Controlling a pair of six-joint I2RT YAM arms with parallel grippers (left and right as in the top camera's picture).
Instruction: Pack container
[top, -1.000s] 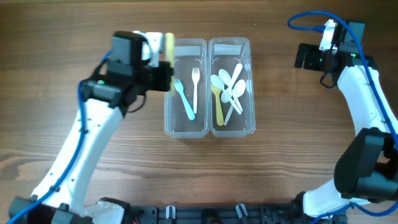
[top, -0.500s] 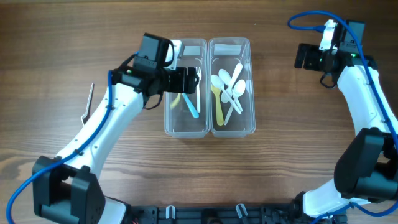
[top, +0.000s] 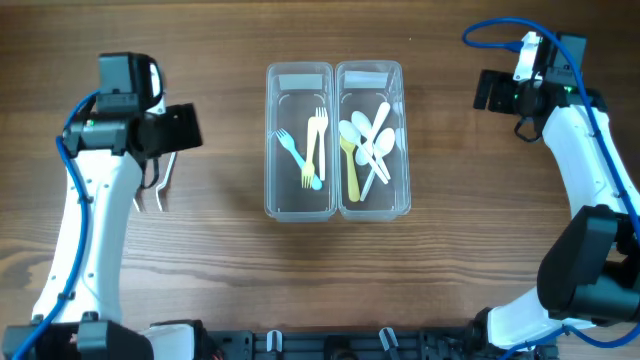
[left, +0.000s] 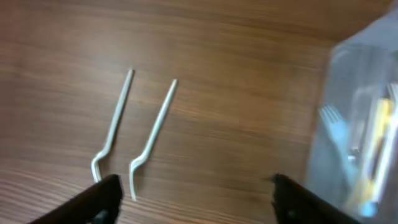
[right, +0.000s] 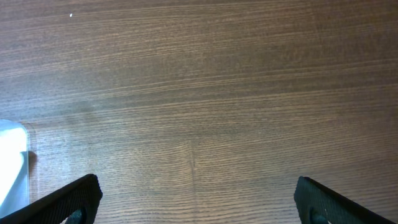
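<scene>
Two clear containers stand side by side mid-table. The left container (top: 298, 195) holds a blue fork (top: 297, 160), a white fork and a yellow fork (top: 312, 150). The right container (top: 374, 200) holds white and yellow spoons (top: 365, 140). Two thin white utensils (top: 165, 190) (left: 152, 134) lie on the wood at the left, side by side. My left gripper (top: 185, 128) (left: 196, 199) hovers open high above them, empty. My right gripper (top: 488, 90) (right: 199, 202) stands open over bare wood at the far right.
The left container's wall (left: 360, 124) shows blurred at the right of the left wrist view. A corner of the right container (right: 12, 168) shows at the left edge of the right wrist view. Blue cables run along both arms.
My left gripper carried the yellow fork over the left container, let it go there, then swung back left over the white utensils. The right arm has stayed still.
</scene>
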